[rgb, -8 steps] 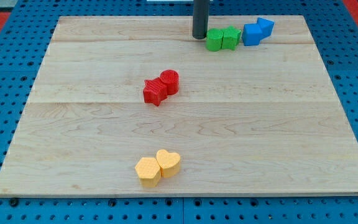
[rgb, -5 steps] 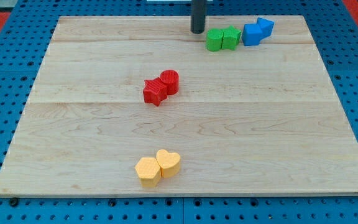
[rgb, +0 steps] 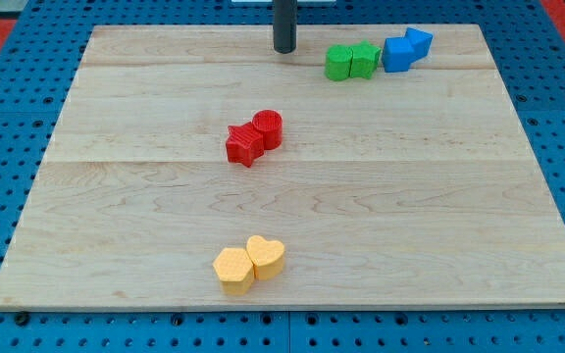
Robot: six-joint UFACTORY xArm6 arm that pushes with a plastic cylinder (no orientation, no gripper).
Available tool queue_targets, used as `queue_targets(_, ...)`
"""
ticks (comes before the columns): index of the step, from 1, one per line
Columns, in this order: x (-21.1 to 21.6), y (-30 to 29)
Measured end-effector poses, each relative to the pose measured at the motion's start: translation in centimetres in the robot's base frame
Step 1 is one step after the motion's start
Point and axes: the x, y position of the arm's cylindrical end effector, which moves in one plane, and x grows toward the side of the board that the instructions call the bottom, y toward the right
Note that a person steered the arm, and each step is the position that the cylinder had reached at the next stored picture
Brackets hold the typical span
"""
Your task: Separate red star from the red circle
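Note:
The red star [rgb: 244,145] lies near the board's middle, touching the red circle [rgb: 269,129], which sits just to its upper right. My tip [rgb: 283,49] is near the view's top edge of the board, well above both red blocks and to the left of the green blocks. It touches no block.
Two green blocks [rgb: 351,62] and two blue blocks [rgb: 406,49] stand in a row at the view's top right. A yellow hexagon [rgb: 232,270] and a yellow heart [rgb: 266,256] touch near the view's bottom. The wooden board [rgb: 116,196] lies on a blue pegboard.
My tip has moved toward the view's left and slightly up, away from the green blocks. No block has moved.

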Motion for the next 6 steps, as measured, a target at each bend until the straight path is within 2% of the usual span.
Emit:
queue_targets(1, 0.6, 0.6)
queue_targets(2, 4.2, 2.5)
queue_targets(4, 15.8, 2.3)
queue_targets(5, 17.8, -1.3)
queue_targets(6, 13.1, -2.1)
